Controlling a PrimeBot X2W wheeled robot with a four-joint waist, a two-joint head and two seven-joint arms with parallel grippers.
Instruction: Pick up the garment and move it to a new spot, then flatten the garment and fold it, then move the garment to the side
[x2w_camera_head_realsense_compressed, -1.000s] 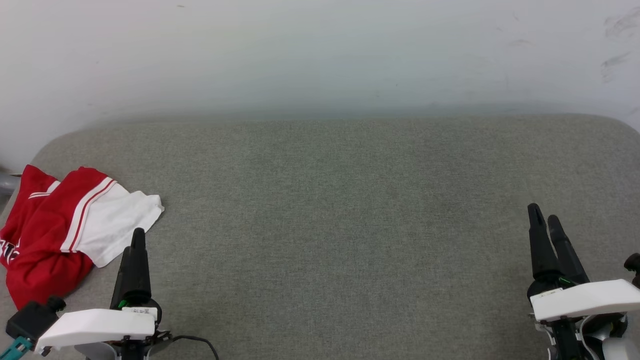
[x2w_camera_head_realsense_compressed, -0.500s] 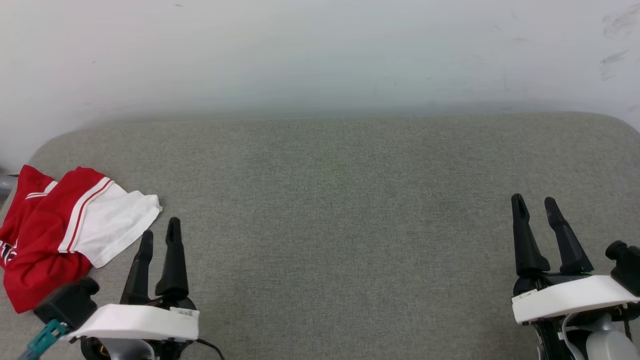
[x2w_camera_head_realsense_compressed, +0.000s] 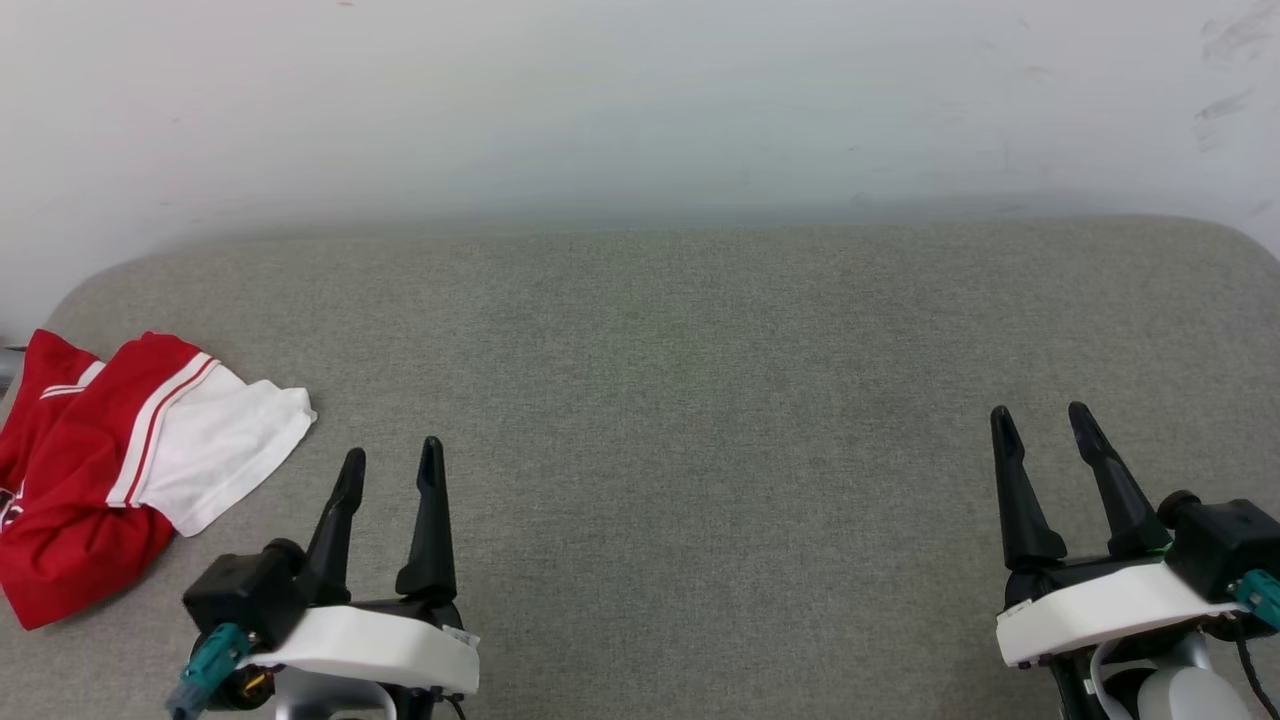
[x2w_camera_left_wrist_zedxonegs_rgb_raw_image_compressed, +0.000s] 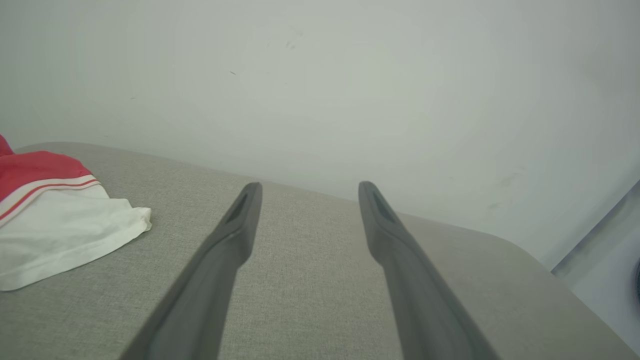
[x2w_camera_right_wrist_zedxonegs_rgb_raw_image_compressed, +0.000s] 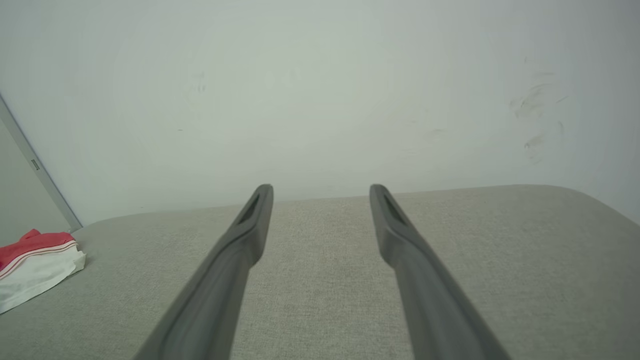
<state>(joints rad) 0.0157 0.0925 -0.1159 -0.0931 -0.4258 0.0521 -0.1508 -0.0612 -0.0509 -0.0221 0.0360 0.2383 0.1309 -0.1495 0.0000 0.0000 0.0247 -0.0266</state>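
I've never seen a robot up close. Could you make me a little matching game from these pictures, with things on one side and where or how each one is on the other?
Things:
1. garment
2. left gripper
3. right gripper
4. wall

Descriptions:
A. open and empty, at the lower right of the head view
B. bunched up at the left end of the grey cushion
C. pale, with faint scuffs, behind the cushion
D. open and empty, near the white sleeve but apart from it

Pairs: 1-B, 2-D, 3-A, 4-C.
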